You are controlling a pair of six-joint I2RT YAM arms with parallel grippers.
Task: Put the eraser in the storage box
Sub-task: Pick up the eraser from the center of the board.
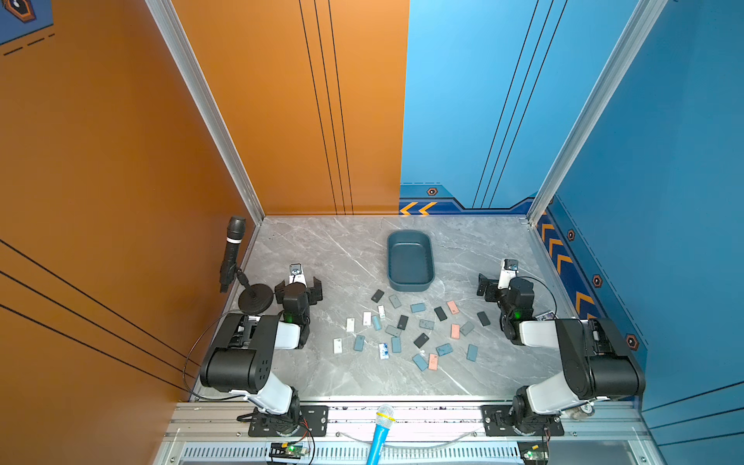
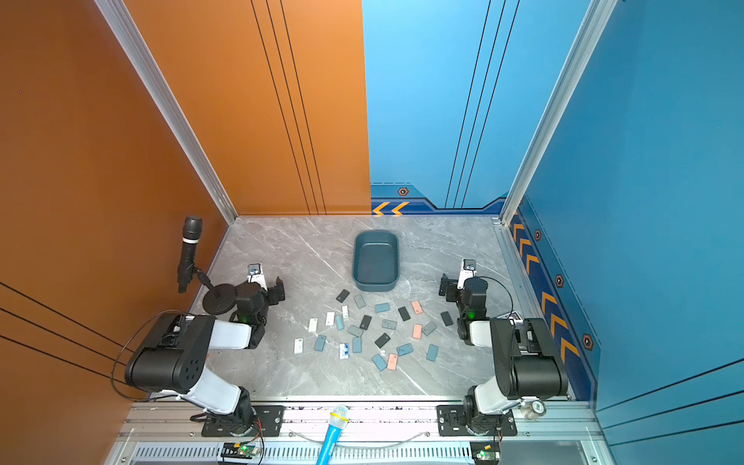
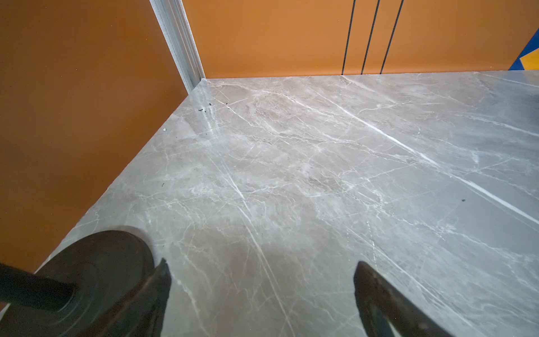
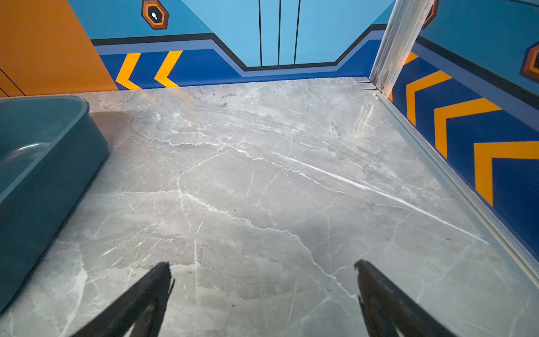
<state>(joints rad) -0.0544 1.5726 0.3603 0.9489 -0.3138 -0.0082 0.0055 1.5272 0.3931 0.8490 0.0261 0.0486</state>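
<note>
The storage box (image 1: 410, 261) (image 2: 375, 261), a dark teal tub, stands empty at the back middle of the marble table (image 1: 322, 249). Its wall (image 4: 43, 175) shows in the right wrist view. Several erasers lie scattered in front of it, among them a black eraser (image 1: 377, 296), a pink eraser (image 1: 452, 307), a white eraser (image 1: 337, 345) and a blue eraser (image 1: 472, 352). My left gripper (image 1: 298, 285) (image 3: 262, 264) hangs open over bare table left of the erasers. To their right my right gripper (image 1: 501, 282) (image 4: 262, 263) is open too, with nothing between its fingers.
A black microphone (image 1: 231, 253) on a round stand base (image 1: 255, 298) (image 3: 87, 277) sits close beside the left gripper. A blue microphone (image 1: 380, 435) pokes in at the front rail. Orange and blue walls close in the table, with an aluminium rail (image 4: 437, 163) along its right edge.
</note>
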